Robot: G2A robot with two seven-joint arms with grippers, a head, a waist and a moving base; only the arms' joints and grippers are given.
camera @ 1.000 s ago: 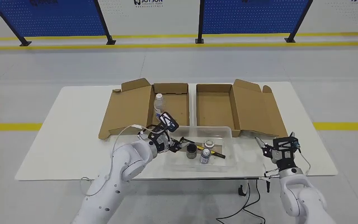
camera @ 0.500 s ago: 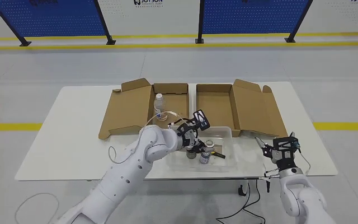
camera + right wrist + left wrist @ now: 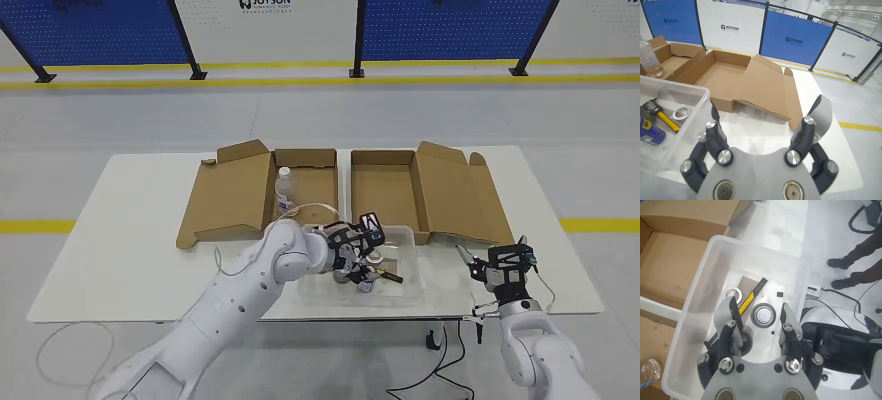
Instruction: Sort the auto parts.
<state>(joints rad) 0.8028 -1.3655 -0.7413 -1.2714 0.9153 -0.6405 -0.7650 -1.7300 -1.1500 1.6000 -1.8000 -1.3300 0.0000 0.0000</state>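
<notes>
My left fingers (image 3: 789, 318) are spread and hold nothing. They hang over the clear bin (image 3: 702, 262), with the spray can (image 3: 763, 315) between them. The left wrist view shows the can from above, as a round cap. The right wrist view shows its blue side. A metal ring (image 3: 734, 294) and a caliper (image 3: 753, 291) lie beside the can. The right wrist view shows the caliper's display head. My right fingers (image 3: 821, 108) are spread and empty over the tabletop (image 3: 761, 128), beside the bin.
</notes>
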